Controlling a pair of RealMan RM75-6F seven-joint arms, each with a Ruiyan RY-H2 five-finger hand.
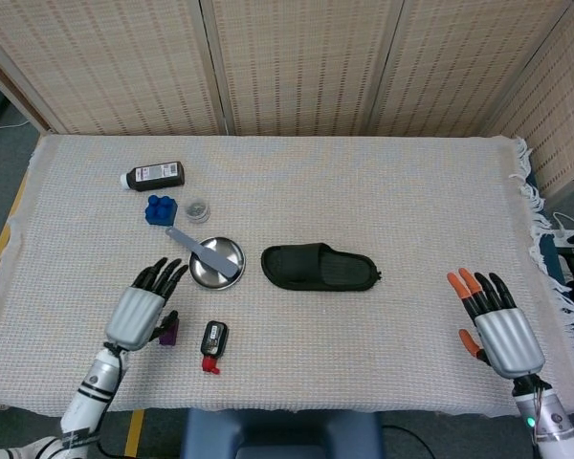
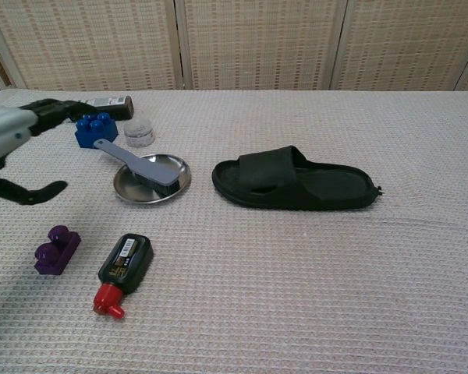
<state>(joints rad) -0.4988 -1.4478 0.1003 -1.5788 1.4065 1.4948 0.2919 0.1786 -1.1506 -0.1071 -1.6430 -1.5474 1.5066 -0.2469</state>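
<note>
Steel dish sits mid-table with a grey brush lying across it, handle pointing to ten o'clock. At the dish's seven o'clock the left hand hovers with fingers spread, holding nothing, a purple block just beside it. At the dish's three o'clock lies a black slipper. At the table's four o'clock the right hand is spread too, empty.

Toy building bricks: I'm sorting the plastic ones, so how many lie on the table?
2. A blue plastic building brick lies beside the small clear jar at far left; a purple plastic building brick sits by the left hand, near the table's front edge.
</note>
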